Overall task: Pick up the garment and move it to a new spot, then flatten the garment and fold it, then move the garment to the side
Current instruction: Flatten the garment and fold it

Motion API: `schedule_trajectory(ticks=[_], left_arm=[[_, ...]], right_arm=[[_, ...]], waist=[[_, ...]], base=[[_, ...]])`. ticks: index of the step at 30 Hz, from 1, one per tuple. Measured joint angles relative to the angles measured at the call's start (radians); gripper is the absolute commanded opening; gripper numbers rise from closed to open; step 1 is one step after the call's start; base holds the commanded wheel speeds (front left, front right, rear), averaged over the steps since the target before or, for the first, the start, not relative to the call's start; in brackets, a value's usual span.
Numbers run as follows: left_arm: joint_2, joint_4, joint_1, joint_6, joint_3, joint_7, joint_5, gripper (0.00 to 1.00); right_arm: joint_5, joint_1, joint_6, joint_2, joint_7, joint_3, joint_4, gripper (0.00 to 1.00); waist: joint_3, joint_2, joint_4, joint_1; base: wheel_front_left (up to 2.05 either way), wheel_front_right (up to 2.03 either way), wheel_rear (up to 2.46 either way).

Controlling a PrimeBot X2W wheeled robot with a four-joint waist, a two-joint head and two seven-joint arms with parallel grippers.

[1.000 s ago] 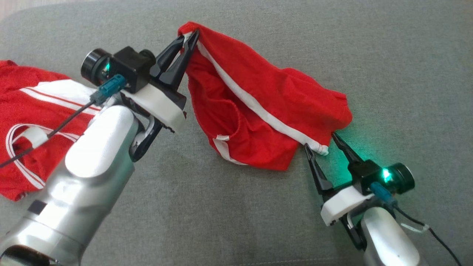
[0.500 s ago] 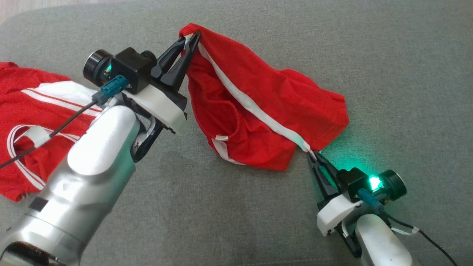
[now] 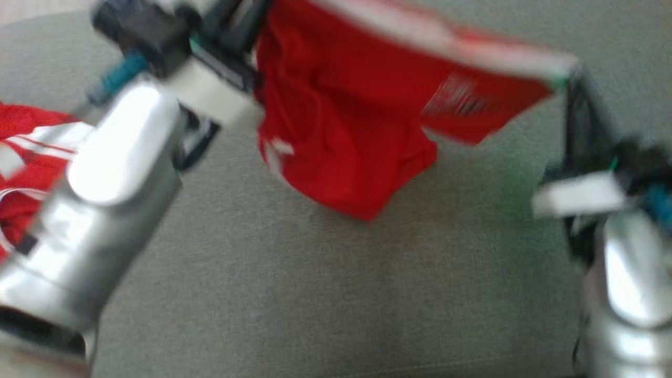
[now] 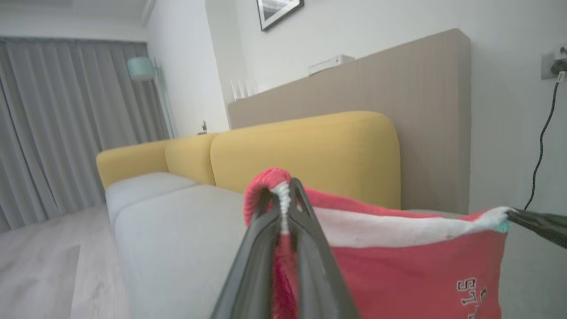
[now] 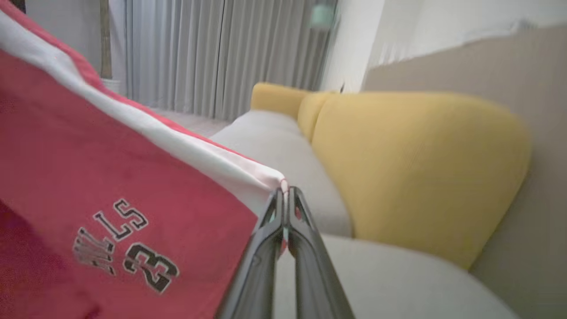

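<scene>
Above the grey woven sofa (image 3: 315, 294) hangs a soft red garment (image 3: 341, 131). Left gripper (image 4: 285, 188) and right gripper (image 5: 285, 193) pinch its white band (image 4: 390, 228).

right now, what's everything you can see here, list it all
held garment: one, red with white band, hanging between both grippers
second garment: one, red and white, on the seat at the robot's left
sofa seat: one, grey, below the garments
back cushions: three, yellow, behind the seat
wall panel: one, beige, behind the cushions
curtains: one run, grey, far end of the room
floor lamp: one, pale green shade, beside the curtains
framed picture: one, dark frame, high on the wall
cable: one, black, hanging from a wall socket
left gripper: one, dark, shut on one end of the white band
right gripper: one, dark, shut on the other end
</scene>
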Motion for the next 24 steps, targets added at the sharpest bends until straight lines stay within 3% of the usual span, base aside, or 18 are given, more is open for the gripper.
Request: schedule_trajectory(ticks=[4,9,14,17,19,24], left_arm=[[0.001,-0.001,-0.146,0.000,-0.015,0.012,0.008,0.00],[-0.025,0.056,-0.369,0.000,-0.081,0.009,0.047,0.00],[-0.080,0.097,-0.555,0.000,-0.016,-0.027,0.105,0.00],[-0.097,-0.013,-0.552,0.000,0.060,-0.032,0.122,0.00],[-0.092,-0.039,-0.522,0.000,0.051,-0.034,0.131,0.00],[-0.022,-0.127,-0.213,0.000,-0.066,-0.033,0.131,0.00]], right_arm=[[-0.084,-0.214,0.000,-0.023,0.000,-0.034,-0.028,0.00],[-0.097,-0.539,0.000,-0.180,0.000,-0.108,0.031,0.00],[-0.111,-0.743,0.000,-0.252,-0.002,-0.133,-0.011,0.00],[-0.104,-0.740,0.000,-0.267,-0.006,-0.135,-0.093,0.00],[-0.097,-0.715,0.000,-0.269,-0.006,-0.128,-0.111,0.00],[-0.065,-0.424,0.001,-0.235,-0.005,-0.071,-0.181,0.00]], waist=[[0.028,0.0000,-0.027,0.0000],[0.094,0.0000,-0.054,0.0001],[0.162,0.0000,-0.091,0.0003],[0.203,0.0000,-0.122,0.0000],[0.211,0.0000,-0.127,0.0000],[0.228,0.0000,-0.134,0.0002]], base=[[0.00,0.00,0.00],[0.00,0.00,0.00],[0.00,0.00,0.00],[0.00,0.00,0.00],[0.00,0.00,0.00],[0.00,0.00,0.00]])
